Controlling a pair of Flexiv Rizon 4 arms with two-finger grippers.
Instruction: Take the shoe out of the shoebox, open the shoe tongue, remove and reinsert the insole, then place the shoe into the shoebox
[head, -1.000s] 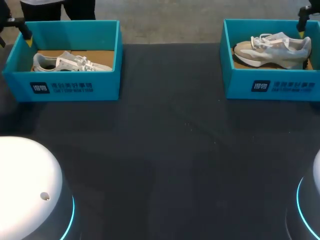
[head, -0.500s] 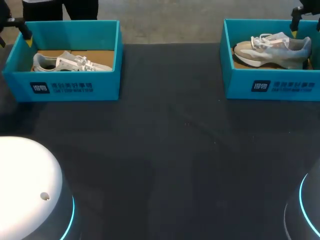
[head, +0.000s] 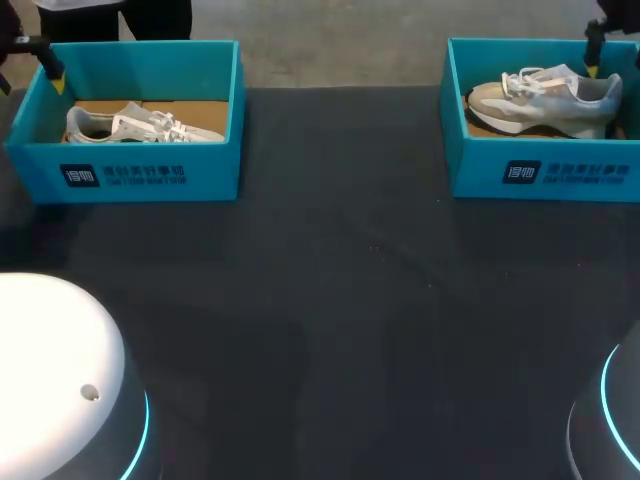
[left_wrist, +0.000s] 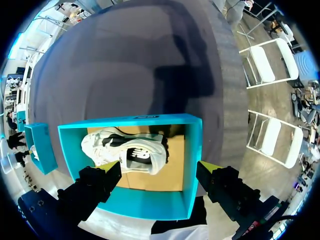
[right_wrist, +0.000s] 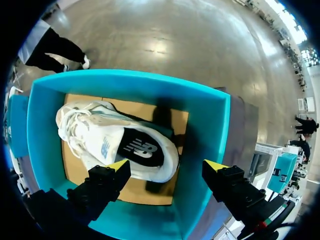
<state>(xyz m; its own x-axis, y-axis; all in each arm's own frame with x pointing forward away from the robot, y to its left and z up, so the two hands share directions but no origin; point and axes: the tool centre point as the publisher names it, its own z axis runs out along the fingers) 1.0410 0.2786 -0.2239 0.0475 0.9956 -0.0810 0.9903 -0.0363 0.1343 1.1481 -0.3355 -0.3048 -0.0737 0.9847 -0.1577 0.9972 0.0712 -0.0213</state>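
Hovering over two teal boxes at the far edge of the dark table, with the left gripper above the left shoebox and the right gripper above the right shoebox. Spread wide in both cases, yellow tips apart and touching nothing, probably to straddle a shoe from two sides on the way down.

Lying low in the left shoebox on brown card, opening turned up: the pale left shoe. Resting in the right shoebox, toe toward the table's middle: the grey-and-white right shoe, white laces loose on top.

Judged an opening step, with nothing lifted out yet and tongue and insole untouched. Set well apart, far left and far right, seemingly to give each arm its own box, with the dark cloth between as likely working ground.

Printed in black on the near wall of each box: a small emblem beside lines of text, left unread here. Marked on the insole of each shoe: a maker's logo, likewise not spelled out.
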